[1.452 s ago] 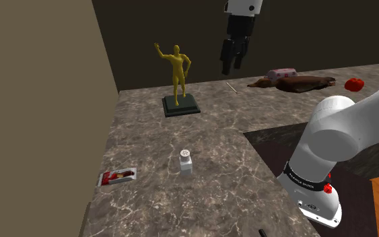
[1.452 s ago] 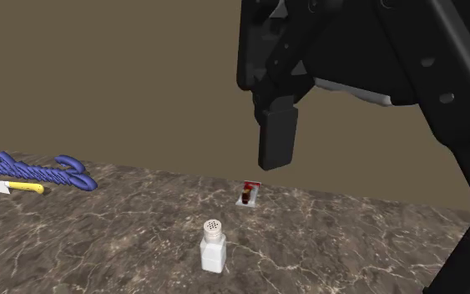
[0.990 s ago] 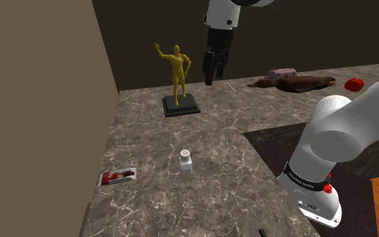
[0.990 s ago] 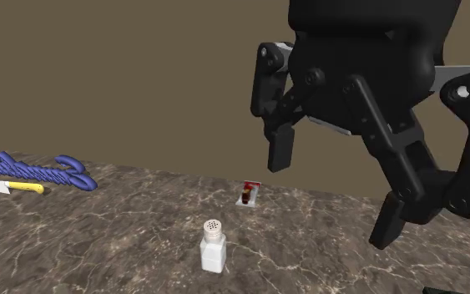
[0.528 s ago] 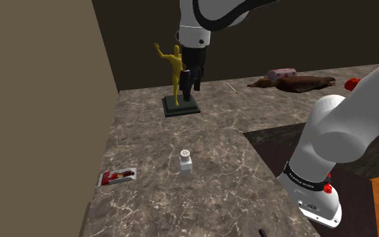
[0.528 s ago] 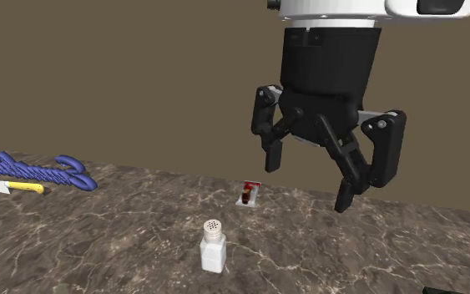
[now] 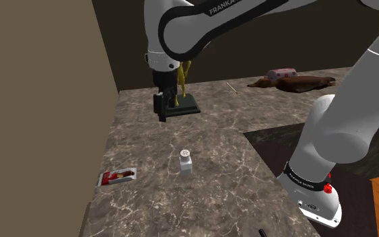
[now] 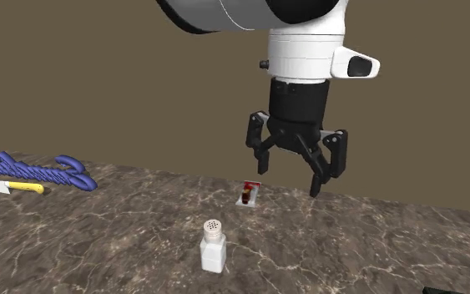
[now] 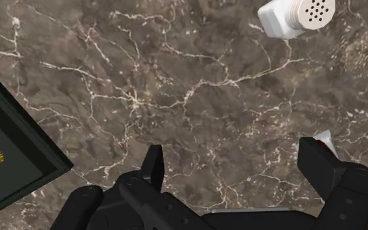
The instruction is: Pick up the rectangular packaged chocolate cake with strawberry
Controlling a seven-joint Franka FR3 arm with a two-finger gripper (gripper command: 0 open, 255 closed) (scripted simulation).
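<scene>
Cake pack [image 7: 117, 177], a flat red-and-white rectangle, lies at the near end of the marbled surface [image 7: 215, 141], by the edge at the shoulder view's left. A white shaker [image 7: 186, 161] stands upright near it, toward that view's right. Farther in, the black gripper [image 7: 161, 113] hangs above the surface, pointing down, its fingers [image 9: 323, 168] spread wide and gripping nothing. In the wrist view a corner of the pack [image 9: 324, 138] peeps out beside one finger. Just behind the gripper stands a yellow figurine on a dark base [image 7: 184, 106], partly hidden by the arm. At the far wall lie a brown heap [image 7: 295, 83] and a pink item [image 7: 281, 73]. The second exterior view shows a blue rope [image 8: 41, 169] and a yellow-handled knife [image 8: 12, 186].
</scene>
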